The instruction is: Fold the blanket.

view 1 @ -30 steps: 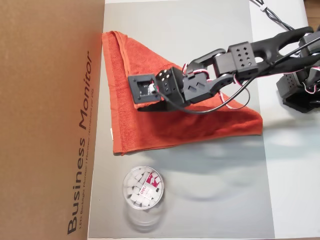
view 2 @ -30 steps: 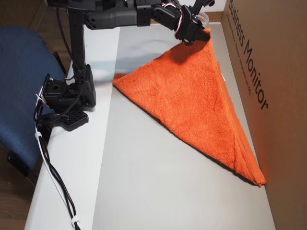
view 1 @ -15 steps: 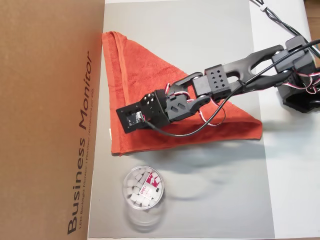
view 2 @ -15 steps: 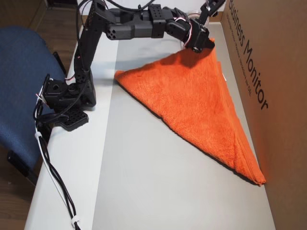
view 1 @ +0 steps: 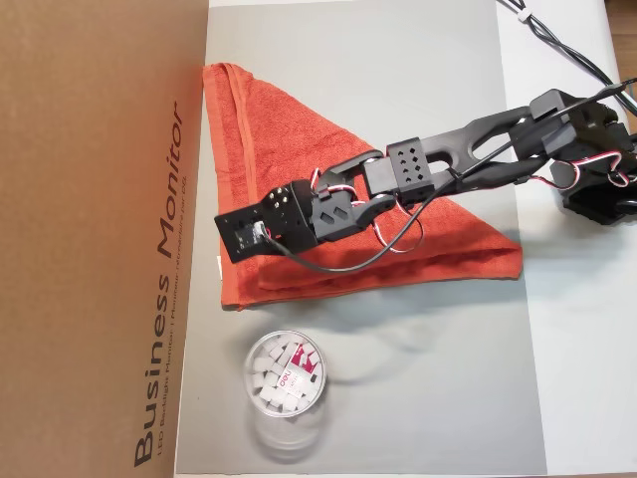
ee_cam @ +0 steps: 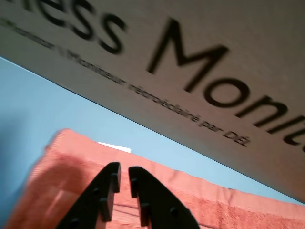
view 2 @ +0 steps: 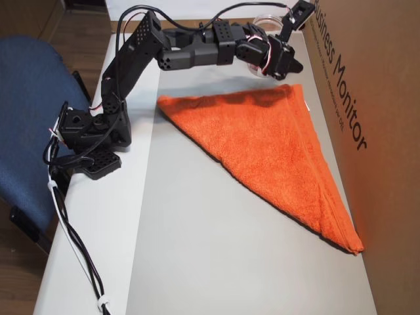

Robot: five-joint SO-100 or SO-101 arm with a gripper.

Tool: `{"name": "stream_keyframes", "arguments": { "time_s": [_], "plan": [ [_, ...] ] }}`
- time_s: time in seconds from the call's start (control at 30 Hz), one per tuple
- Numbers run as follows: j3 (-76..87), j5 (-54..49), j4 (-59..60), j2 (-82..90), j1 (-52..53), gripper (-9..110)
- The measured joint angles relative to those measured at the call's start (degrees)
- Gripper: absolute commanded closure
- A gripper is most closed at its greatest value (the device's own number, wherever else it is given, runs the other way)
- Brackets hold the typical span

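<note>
The orange-red blanket [view 1: 289,149] lies folded into a triangle on the grey mat [view 1: 398,388]. It also shows in the other overhead view [view 2: 275,151] and in the wrist view [ee_cam: 238,210]. Its small white tag [ee_cam: 114,147] sticks out at the corner beside the cardboard box. My gripper [ee_cam: 123,169] hovers just above that corner, its fingers almost together with only a thin gap and nothing between them. In an overhead view [view 2: 289,65] it hangs over the blanket's far corner. In the other overhead view its fingertips are hidden under the wrist.
A large cardboard box [view 1: 90,239] printed "Business Monitor" runs along the mat's edge next to the blanket. A clear round tub [view 1: 285,371] of small white pieces stands on the mat beyond the folded edge. A blue chair [view 2: 26,98] stands beside the arm's base.
</note>
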Motion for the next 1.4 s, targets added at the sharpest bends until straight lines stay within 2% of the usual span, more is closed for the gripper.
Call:
{"name": "stream_keyframes", "arguments": {
  "time_s": [0.5, 0.63, 1.4],
  "plan": [
    [-1.23, -0.26, 0.18, -1.93, -5.45, 101],
    [2.46, 0.26, 4.04, 0.7, -5.19, 101],
    [45.35, 0.18, 25.14, 48.25, -5.89, 98]
  ]
}}
